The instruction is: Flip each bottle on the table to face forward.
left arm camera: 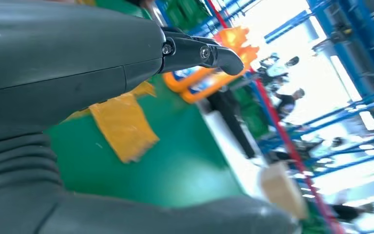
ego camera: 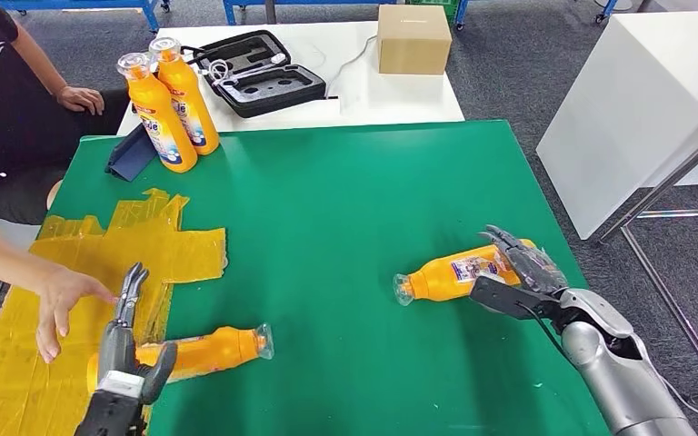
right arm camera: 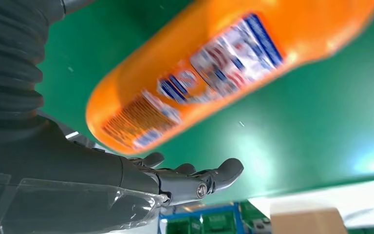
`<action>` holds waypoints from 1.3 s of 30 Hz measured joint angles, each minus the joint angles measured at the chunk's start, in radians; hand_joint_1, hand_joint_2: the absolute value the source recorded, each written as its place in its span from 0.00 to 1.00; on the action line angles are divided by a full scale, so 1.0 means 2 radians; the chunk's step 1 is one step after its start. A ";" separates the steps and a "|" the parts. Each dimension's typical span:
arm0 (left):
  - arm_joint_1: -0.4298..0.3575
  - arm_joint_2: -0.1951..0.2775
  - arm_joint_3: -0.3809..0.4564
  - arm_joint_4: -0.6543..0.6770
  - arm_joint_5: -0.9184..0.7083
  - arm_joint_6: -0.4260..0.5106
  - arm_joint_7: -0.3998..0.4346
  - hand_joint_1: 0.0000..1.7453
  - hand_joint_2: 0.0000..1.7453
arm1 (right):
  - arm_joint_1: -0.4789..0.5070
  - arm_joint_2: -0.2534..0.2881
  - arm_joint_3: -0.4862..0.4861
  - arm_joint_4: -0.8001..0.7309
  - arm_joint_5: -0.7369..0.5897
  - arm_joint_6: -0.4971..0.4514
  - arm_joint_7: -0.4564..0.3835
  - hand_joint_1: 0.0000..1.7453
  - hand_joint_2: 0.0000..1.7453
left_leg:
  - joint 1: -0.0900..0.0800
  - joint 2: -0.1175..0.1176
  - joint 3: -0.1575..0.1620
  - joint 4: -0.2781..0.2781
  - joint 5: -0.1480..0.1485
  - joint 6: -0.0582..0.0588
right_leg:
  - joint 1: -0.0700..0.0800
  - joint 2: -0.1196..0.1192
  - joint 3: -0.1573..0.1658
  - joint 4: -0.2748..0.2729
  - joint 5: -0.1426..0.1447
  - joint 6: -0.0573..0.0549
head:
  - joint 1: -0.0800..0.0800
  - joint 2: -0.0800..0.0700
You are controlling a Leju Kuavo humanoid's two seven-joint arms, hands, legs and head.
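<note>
You have four orange bottles on the green table (ego camera: pixel 345 182). Two standing bottles (ego camera: pixel 171 102) sit side by side at the far left corner, touching each other, just beside a dark blue holder (ego camera: pixel 129 153).

Near the right edge, a lying bottle (ego camera: pixel 459 275) rests on its side, cap pointing toward the table's middle. Your right hand (ego camera: pixel 520 270) is at its base end with fingers spread; in the right wrist view the fingers (right arm camera: pixel 209 178) curve open beside the bottle's label side, and you cannot tell whether they touch it. The hand holds nothing.

Near the front left, a second lying bottle (ego camera: pixel 202 351) rests on its side, cap pointing toward the middle, its base end on the yellow tape patch (ego camera: pixel 100 263). Your left hand (ego camera: pixel 130 341) is over that base end, fingers extended and apart, gripping nothing.

A person's hand (ego camera: pixel 57 297) hovers above the yellow patch at the left edge, just beside your left fingers. Beyond the far edge, a white table (ego camera: pixel 400 95) carries an open black case (ego camera: pixel 259 73) and a cardboard box (ego camera: pixel 413 38).
</note>
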 joint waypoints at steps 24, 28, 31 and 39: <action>0.029 -0.016 0.006 -0.069 0.027 -0.036 -0.007 0.00 1.00 | -0.033 -0.052 0.009 0.057 0.042 0.023 0.022 0.00 1.00 | 0.000 0.000 0.000 0.000 0.000 0.000 | 0.000 -0.001 0.000 0.000 0.000 0.000 | 0.000 0.000; 0.029 -0.016 0.007 -0.069 0.027 -0.036 -0.007 0.00 1.00 | -0.044 -0.051 0.016 0.062 0.044 0.021 0.022 0.00 1.00 | 0.000 0.000 0.000 0.000 0.000 0.000 | 0.000 -0.001 0.000 0.000 0.000 0.000 | 0.000 0.000; 0.030 -0.017 0.009 -0.069 0.028 -0.037 -0.007 0.00 1.00 | -0.050 -0.052 0.020 0.062 0.044 0.024 0.022 0.00 1.00 | 0.000 0.000 0.000 0.000 0.000 0.000 | 0.000 -0.001 0.000 0.000 0.000 0.000 | 0.000 0.000; 0.031 -0.017 0.013 -0.072 0.031 -0.040 -0.007 0.00 1.00 | -0.060 -0.060 0.028 0.062 0.042 0.032 0.022 0.00 1.00 | -0.001 -0.001 0.000 0.000 0.000 0.000 | 0.000 -0.001 0.000 0.000 0.000 0.000 | 0.000 0.000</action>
